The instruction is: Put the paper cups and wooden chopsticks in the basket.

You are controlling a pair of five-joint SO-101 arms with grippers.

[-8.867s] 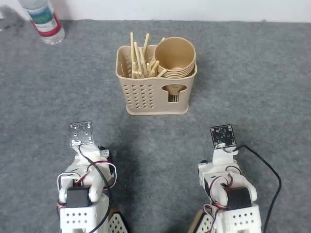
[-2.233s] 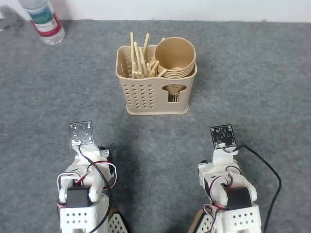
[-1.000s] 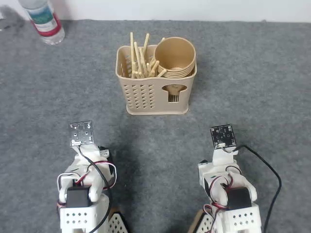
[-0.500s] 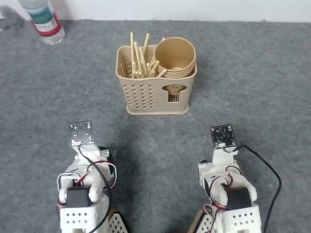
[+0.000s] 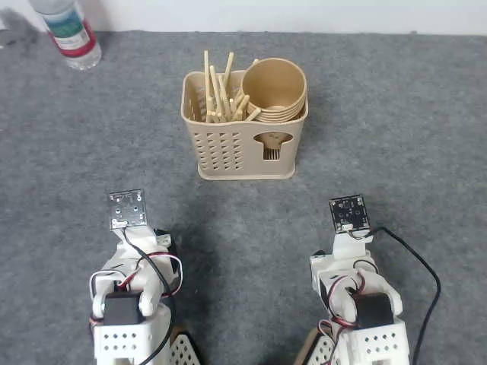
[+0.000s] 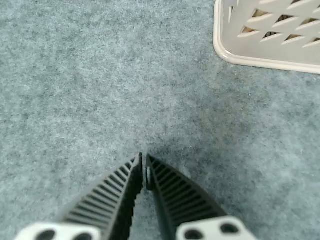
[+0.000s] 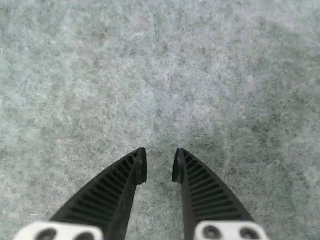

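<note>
A beige slotted basket [image 5: 243, 152] stands on the grey carpet at the middle back. A nested stack of paper cups [image 5: 274, 85] sits in its right side, and several wooden chopsticks [image 5: 217, 91] stand upright in its left side. Both arms are drawn back at the near edge, the left arm [image 5: 137, 281] and the right arm [image 5: 354, 293]. My left gripper [image 6: 144, 162] is shut and empty just over the carpet, with a corner of the basket [image 6: 270, 35] farther off. My right gripper [image 7: 160, 167] is slightly open over bare carpet, holding nothing.
A plastic water bottle [image 5: 68, 26] with a red label stands at the far left corner. A black cable [image 5: 422, 274] loops beside the right arm. Grey carpet stretches between the arms and the basket.
</note>
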